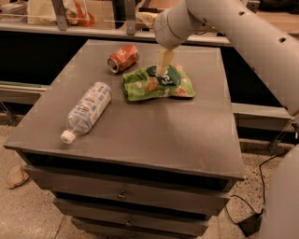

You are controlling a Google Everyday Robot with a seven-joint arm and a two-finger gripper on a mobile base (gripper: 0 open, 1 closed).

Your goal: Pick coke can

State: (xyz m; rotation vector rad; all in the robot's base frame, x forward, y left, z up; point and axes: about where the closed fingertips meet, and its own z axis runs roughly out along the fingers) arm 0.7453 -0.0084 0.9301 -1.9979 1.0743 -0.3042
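Observation:
The coke can point(124, 58) is a small red-orange can lying on its side at the back left of the grey table point(140, 135), silver top facing front-left. My gripper point(163, 64) hangs from the pale arm that comes in from the upper right. It sits low over the back edge of the green snack bag point(159, 84), about a can's length to the right of the can and apart from it. Nothing shows in its hold.
A clear plastic water bottle point(88, 109) with a white cap lies on its side at the table's left. The table's drawers face the front. A counter with bags point(74, 14) runs behind it. A cable lies on the floor at the right.

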